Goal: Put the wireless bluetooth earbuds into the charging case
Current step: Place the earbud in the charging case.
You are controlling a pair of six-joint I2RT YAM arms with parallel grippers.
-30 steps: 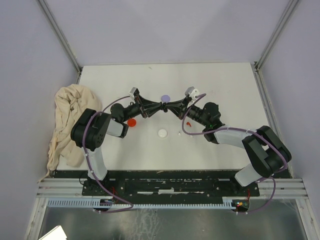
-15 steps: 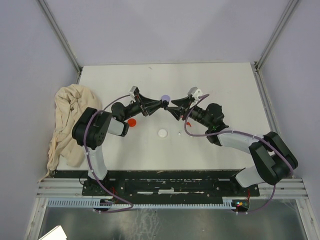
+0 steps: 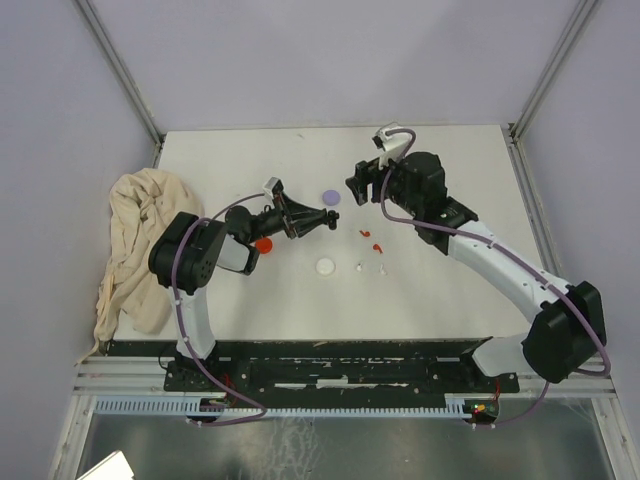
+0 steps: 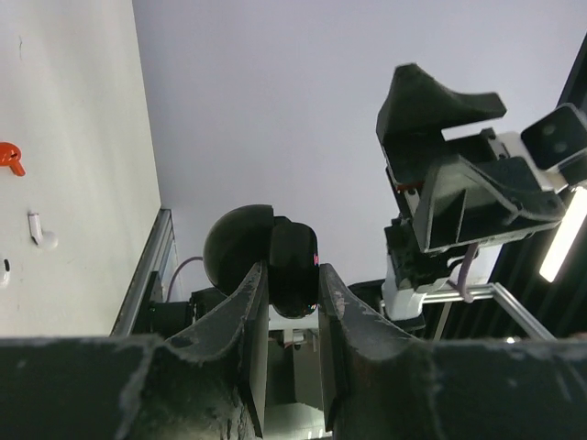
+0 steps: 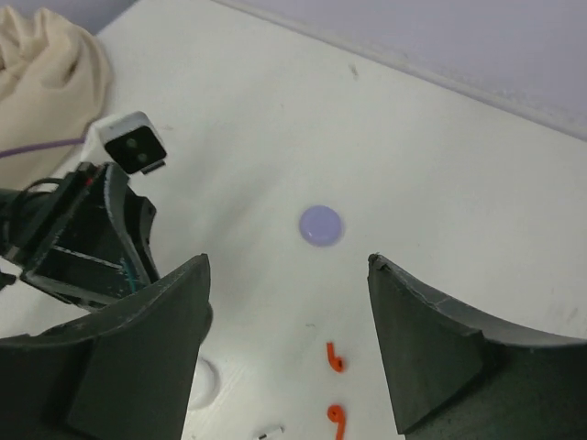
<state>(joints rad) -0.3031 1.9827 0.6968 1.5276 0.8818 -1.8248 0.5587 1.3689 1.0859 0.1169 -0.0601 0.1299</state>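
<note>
- Since one second before, the right hand (image 5: 284, 264) has gone away from the left hand (image 3: 327, 219), whose tip it met above the middle of the bench (image 3: 450, 300). Now it hangs higher and nearer to the far edge, jaws spread wide, nothing between them.
- Left hand is clenched on the black charging case (image 4: 275, 261) and holds it in the air, turned sideways. The case shows a domed half and a flatter half; whether an earbud sits inside, I cannot tell.
- Two red earbuds (image 3: 377, 246) lie loose on the bench, near each other, just right of the left hand's tip and below the right hand.
- Two white earbuds (image 3: 382, 270) lie a little nearer to the arm bases, beside a white disc (image 3: 325, 267).
- A lilac disc (image 3: 331, 197) lies between the two hands, toward the far side; a red disc (image 3: 264, 244) lies beside the left forearm.
- The left arm reaches low to the right; the right arm stretches long and diagonal from its base.
- All earbuds lie well apart from the bench edges; a crumpled cloth (image 3: 135, 250) covers the left edge.
</note>
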